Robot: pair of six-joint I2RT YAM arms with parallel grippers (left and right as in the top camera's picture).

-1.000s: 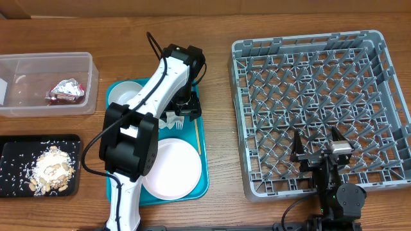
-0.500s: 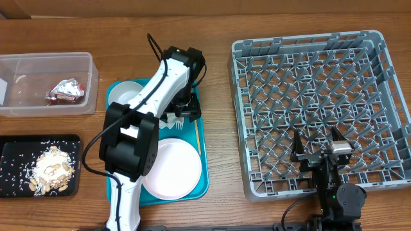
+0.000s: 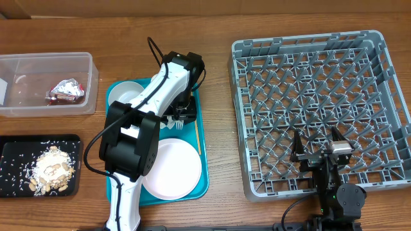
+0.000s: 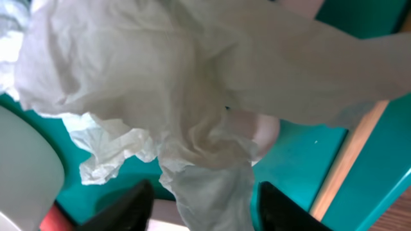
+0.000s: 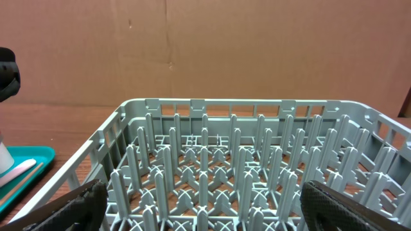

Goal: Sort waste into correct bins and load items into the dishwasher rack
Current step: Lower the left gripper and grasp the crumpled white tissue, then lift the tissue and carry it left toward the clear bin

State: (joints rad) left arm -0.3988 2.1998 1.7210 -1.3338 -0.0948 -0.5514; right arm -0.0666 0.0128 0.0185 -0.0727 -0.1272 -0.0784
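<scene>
My left gripper [image 3: 182, 113] is down on the teal tray [image 3: 203, 174]. In the left wrist view the crumpled white napkin [image 4: 160, 83] fills the frame. A fold of it hangs between my black fingertips [image 4: 131, 208], which stand either side with slim gaps, so the left gripper [image 4: 205, 212] is open around it. A white bowl [image 3: 125, 93] and the large plate [image 3: 168, 168] lie on the tray. My right gripper [image 3: 319, 151] hangs open and empty over the near edge of the grey rack [image 3: 385, 90], whose pegs [image 5: 205, 160] fill the right wrist view.
The clear tub [image 3: 45, 63] at far left holds the foil wrapper [image 3: 65, 90]. The black tray [image 3: 13, 146] below it holds food scraps [image 3: 51, 170]. A thin wooden stick [image 3: 198, 138] lies along the teal tray's right side. My left arm [image 3: 131, 147] covers the tray's middle.
My left gripper's fingers have drawn closer together around the napkin, and the wrist shifted slightly. The right arm has not moved.
</scene>
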